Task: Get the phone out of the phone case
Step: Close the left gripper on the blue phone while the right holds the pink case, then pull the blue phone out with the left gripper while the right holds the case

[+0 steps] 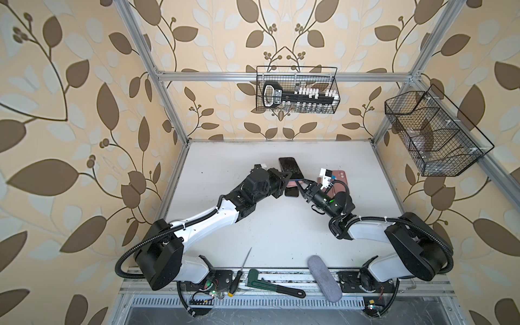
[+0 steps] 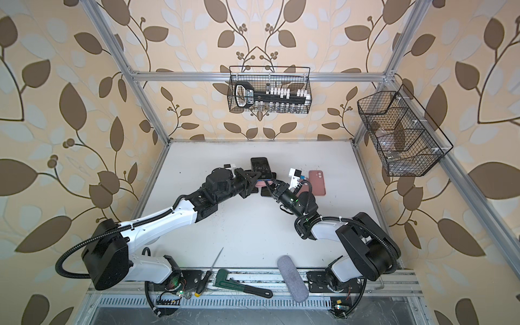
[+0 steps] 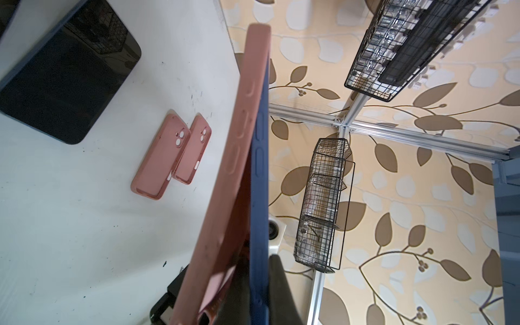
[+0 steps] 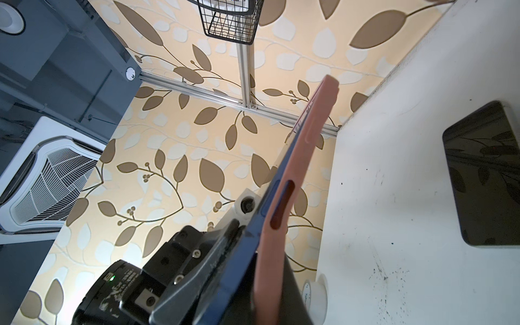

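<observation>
A dark-blue phone (image 1: 291, 168) with a black screen is held tilted above the table's middle, between both grippers. Its pink phone case (image 3: 239, 140) is peeled away from the phone's blue edge (image 3: 260, 168) along one long side. My left gripper (image 3: 259, 277) is shut on the phone, with one finger in the gap between phone and case. My right gripper (image 4: 270, 281) is shut on the case's pink wall (image 4: 309, 140), next to the phone's blue edge (image 4: 247, 247). In both top views the two grippers (image 1: 289, 180) (image 1: 302, 184) meet under the phone (image 2: 261, 167).
Two empty pink cases (image 3: 157, 163) (image 3: 194, 152) lie on the white table (image 1: 253, 219) to the right, both showing (image 2: 318, 183). Bare black phones (image 3: 64, 73) (image 4: 486, 174) lie nearby. A tape roll (image 4: 315, 298), a screwdriver (image 1: 242, 270), a wrench (image 1: 273, 284) and a grey pouch (image 1: 323, 278) lie about. Wire baskets (image 1: 297, 90) (image 1: 433, 135) hang on the walls.
</observation>
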You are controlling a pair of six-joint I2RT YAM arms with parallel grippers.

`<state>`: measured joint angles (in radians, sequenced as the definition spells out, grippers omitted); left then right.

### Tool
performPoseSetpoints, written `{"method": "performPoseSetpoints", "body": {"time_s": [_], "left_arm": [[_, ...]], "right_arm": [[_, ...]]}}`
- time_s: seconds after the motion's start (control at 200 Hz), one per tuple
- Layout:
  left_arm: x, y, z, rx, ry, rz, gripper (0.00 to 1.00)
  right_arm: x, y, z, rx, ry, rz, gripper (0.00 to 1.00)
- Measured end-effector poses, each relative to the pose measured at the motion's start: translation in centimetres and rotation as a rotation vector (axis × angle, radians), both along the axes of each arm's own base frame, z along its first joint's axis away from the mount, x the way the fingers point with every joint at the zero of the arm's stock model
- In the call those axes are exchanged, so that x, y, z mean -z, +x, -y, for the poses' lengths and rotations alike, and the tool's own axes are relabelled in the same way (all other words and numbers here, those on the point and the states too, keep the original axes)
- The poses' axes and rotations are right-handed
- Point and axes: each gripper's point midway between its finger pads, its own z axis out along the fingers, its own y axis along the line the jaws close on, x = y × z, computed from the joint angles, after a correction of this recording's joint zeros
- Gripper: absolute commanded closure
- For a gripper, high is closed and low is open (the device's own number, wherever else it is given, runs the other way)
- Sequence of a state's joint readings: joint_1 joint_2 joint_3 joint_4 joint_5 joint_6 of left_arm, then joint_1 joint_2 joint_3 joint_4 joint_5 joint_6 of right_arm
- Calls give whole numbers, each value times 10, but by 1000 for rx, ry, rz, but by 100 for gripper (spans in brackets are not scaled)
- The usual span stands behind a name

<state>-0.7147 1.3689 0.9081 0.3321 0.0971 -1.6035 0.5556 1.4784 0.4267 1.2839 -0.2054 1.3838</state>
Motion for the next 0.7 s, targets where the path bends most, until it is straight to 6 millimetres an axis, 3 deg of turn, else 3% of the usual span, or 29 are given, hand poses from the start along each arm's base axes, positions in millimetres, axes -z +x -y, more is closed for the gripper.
{"method": "performPoseSetpoints", "body": {"time_s": [0.395, 0.699], "left_arm": [[-2, -1, 3, 11, -10, 2, 100], [-31, -1, 13, 31, -68, -6, 100]], "right_arm": [[2, -1, 3, 31, -85, 25, 100], [18, 8, 12, 88, -188, 35, 100]]}}
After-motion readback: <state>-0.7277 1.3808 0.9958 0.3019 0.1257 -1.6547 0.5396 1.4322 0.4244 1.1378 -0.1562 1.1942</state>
